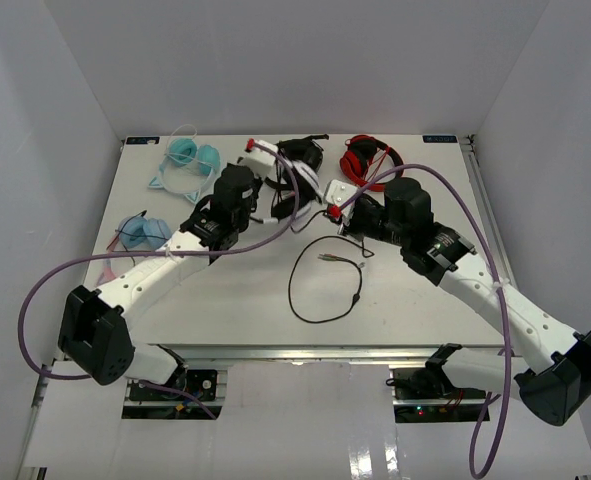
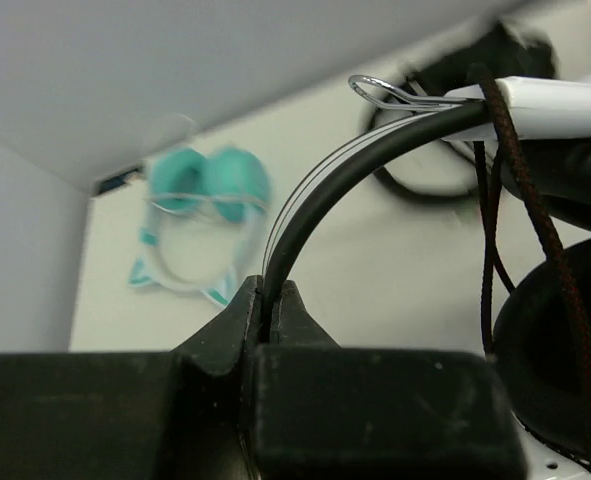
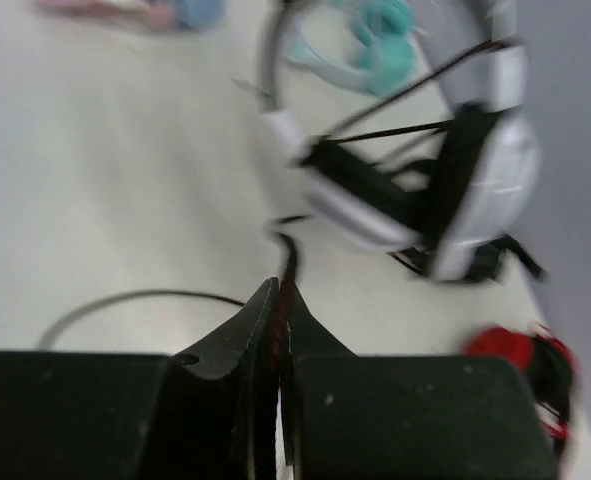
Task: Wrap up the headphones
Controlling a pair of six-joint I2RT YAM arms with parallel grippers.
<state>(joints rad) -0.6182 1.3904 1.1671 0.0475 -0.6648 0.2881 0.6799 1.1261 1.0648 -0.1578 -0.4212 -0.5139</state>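
The white headphones (image 1: 263,150) hang lifted at the back middle of the table, between my two grippers. My left gripper (image 1: 257,188) is shut on their thin black headband (image 2: 320,200), which arcs up to a white slider (image 2: 560,105); a black ear cushion (image 2: 565,350) hangs at the right. My right gripper (image 1: 338,218) is shut on the braided cable (image 3: 287,262) just below the white cups (image 3: 480,190). Strands of cable (image 2: 535,220) cross the headband. The rest of the cable (image 1: 293,290) lies in a loose loop on the table.
All-black headphones (image 1: 301,152) and red-and-black headphones (image 1: 367,158) lie at the back. Teal cat-ear headphones (image 1: 190,165) lie back left, with a blue pair (image 1: 143,232) at the left edge. White walls enclose the table on three sides.
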